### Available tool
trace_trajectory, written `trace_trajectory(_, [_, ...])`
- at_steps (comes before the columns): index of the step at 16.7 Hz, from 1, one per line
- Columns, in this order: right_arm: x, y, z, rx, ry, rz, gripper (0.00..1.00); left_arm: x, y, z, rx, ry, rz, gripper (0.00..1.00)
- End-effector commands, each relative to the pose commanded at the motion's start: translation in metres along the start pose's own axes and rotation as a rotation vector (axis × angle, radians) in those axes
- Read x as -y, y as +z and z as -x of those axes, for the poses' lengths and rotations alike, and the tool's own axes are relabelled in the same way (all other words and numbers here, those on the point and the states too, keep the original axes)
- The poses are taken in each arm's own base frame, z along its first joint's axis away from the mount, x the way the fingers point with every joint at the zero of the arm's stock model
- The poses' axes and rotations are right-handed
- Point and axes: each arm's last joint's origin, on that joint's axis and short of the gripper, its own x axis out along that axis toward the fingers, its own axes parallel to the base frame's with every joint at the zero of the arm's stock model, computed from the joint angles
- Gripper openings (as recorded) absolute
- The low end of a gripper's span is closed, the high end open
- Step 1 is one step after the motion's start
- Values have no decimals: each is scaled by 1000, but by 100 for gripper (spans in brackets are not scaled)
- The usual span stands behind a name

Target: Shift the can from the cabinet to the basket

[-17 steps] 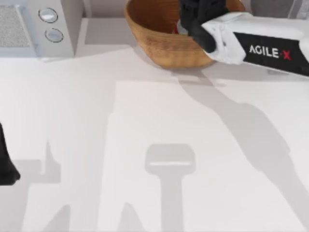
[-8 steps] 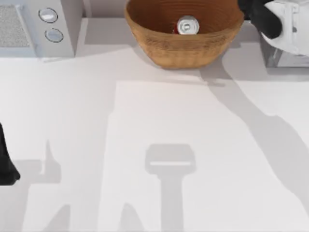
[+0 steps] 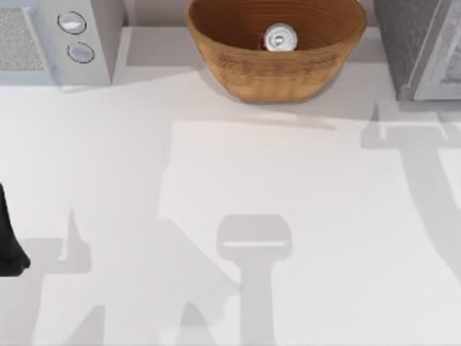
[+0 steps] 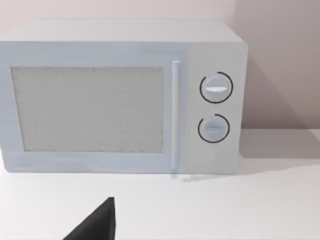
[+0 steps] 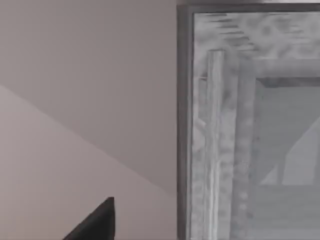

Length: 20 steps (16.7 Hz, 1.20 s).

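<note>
**Ana:** Wicker, tan and woven, one basket [image 3: 277,54] at the far edge of the table [image 3: 230,216], middle of the top view. One can [image 3: 280,37] stands upright inside it, silver top facing up, a sliver of red side showing, near the middle of the ribbed brown bowl.

**Ben:** And the count for the rest?

**Ana:** One cabinet [image 3: 414,43], dark grey and speckled, in the far right corner, with its pale framed front panel at the right edge of the picture. The right wrist view looks at that cabinet [image 5: 240,125] up close. One white microwave [image 3: 54,40] with two round knobs sits in the far left corner; the left wrist view faces its door [image 4: 90,110] head on.

**Ben:** What about the tools?

**Ana:** The left arm [image 3: 9,241] sits parked at the left edge of the table, a dark shape low on that side. A black wedge pokes into the left wrist view [image 4: 95,222], and another into the right wrist view [image 5: 95,222]. For either tool I cannot tell how wide it stands, and neither touches the can.

**Ben:** Room to move?

**Ana:** Plenty. The basket stands apart from both microwave and cabinet, with a gap on each side. The near and middle stretch of the table carries just shadows.
</note>
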Motion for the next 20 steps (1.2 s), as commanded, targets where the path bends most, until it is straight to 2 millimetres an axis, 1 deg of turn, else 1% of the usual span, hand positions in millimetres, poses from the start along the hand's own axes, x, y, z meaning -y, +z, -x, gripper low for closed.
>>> trace_trajectory(1, [12,-8,27,12,-1,-1,100,0,0,0,0,0,0,100])
trace_trajectory(3, [29,-36,71,22,-2,1,100,0,0,0,0,0,0,100])
trace_trajectory(5, [39,-73,100,10,-2,6,100,0,0,0,0,0,0,100])
trace_trajectory(7, [45,-111,116,-18,-1,11,100,0,0,0,0,0,0,100])
trace_trajectory(9, [49,-143,124,-50,0,13,100,0,0,0,0,0,0,100])
trace_trajectory(10, [50,-156,126,-63,1,13,100,0,0,0,0,0,0,100])
trace_trajectory(12, [52,-171,128,-79,2,13,100,0,0,0,0,0,0,100])
trace_trajectory(14, [52,-175,128,-84,2,13,100,0,0,0,0,0,0,100])
trace_trajectory(20, [52,-173,128,-80,4,13,100,0,0,0,0,0,0,100])
